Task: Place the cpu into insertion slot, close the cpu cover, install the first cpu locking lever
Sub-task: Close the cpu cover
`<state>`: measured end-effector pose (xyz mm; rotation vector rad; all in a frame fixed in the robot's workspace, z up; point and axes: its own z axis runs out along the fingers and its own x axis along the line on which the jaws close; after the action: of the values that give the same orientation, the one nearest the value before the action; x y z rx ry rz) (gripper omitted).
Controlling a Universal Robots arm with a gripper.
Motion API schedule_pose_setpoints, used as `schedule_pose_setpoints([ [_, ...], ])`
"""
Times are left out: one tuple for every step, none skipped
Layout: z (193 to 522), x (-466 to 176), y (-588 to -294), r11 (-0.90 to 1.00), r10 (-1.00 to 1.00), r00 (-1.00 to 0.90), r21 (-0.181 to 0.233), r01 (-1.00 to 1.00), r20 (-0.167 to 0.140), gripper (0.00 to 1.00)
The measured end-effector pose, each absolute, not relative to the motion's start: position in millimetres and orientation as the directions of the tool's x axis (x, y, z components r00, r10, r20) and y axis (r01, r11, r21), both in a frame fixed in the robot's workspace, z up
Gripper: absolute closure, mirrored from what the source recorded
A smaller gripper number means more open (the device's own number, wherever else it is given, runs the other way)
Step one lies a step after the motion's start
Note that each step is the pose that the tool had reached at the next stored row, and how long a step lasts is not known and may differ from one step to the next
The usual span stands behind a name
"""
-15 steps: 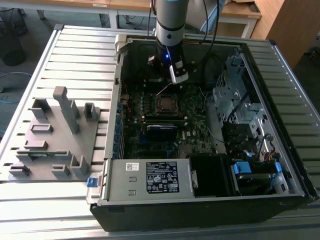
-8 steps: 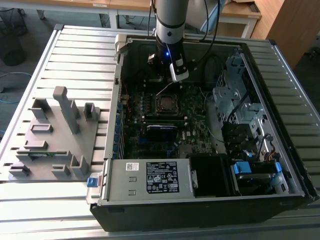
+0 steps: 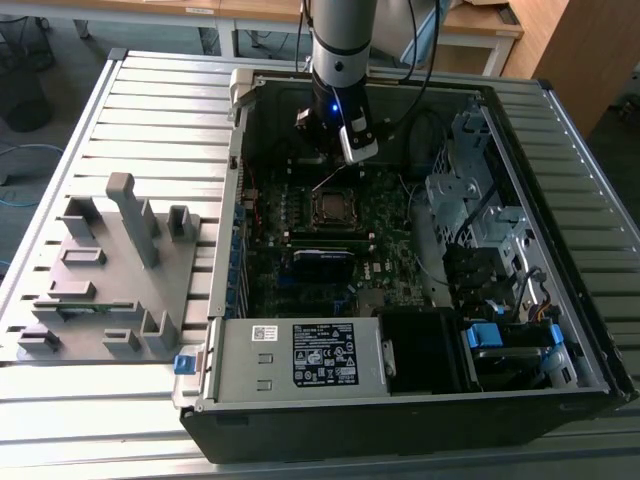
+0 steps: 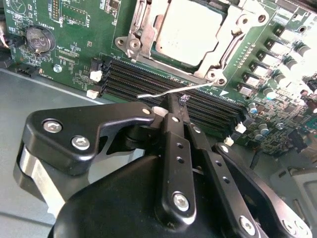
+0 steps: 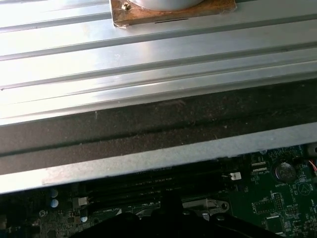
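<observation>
Slatted aluminium table (image 3: 150, 110) carries an open computer case (image 3: 400, 415), with a grey parts fixture (image 3: 110, 270) on the exterior view's left. Nearest inside the case sits the labelled power supply (image 3: 300, 355); beyond it lies the green motherboard (image 3: 390, 265).

Farther in, the insertion slot (image 3: 333, 206) is occupied. In the second wrist view the cpu (image 4: 190, 29) lies flat in it, its dull silver top showing through the window of the cpu cover (image 4: 134, 37), which is folded down around it.

Just beyond the socket, over the black memory slots (image 4: 143, 82), the locking lever (image 4: 153, 93) stands raised and appears unlatched. The gripper (image 4: 174, 100) has its fingers pressed together with the tips at the lever. Contact cannot be confirmed, and nothing is seen clamped between them.

Assessment: the lever is judged a thin, light, springy steel wire, smooth and liable to slip off a pad. Its free bent end offers the best purchase. The chip beneath is judged fragile under skewed load.
</observation>
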<state>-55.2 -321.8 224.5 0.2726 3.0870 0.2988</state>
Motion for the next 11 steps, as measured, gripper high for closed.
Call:
schedule_pose_setpoints([
  [224.4, -55.2, -321.8, 0.966, 0.176, -0.984, 0.192, 0.171, -0.012, 0.90],
  [224.4, -55.2, -321.8, 0.967, 0.176, -0.984, 0.191, 0.171, -0.013, 0.90],
  [224.4, -55.2, -321.8, 0.967, 0.176, -0.984, 0.190, 0.170, -0.015, 0.90],
  [224.3, -55.2, -321.8, 0.967, 0.176, -0.984, 0.189, 0.170, -0.019, 0.90],
  [224.1, -55.2, -321.8, 0.967, 0.176, -0.984, 0.189, 0.169, -0.023, 0.90],
  [223.9, -55.2, -321.8, 0.968, 0.176, -0.984, 0.189, 0.168, -0.028, 0.90],
  [223.7, -55.2, -321.8, 0.968, 0.176, -0.984, 0.189, 0.167, -0.034, 0.90],
  [223.3, -55.1, -321.7, 0.968, 0.176, -0.983, 0.189, 0.165, -0.044, 0.90],
  [223.1, -55.1, -321.7, 0.968, 0.176, -0.983, 0.189, 0.164, -0.047, 0.90],
  [223.0, -55.2, -321.7, 0.968, 0.176, -0.983, 0.189, 0.164, -0.050, 0.90],
  [222.7, -55.2, -321.8, 0.968, 0.176, -0.983, 0.190, 0.163, -0.053, 0.90],
])
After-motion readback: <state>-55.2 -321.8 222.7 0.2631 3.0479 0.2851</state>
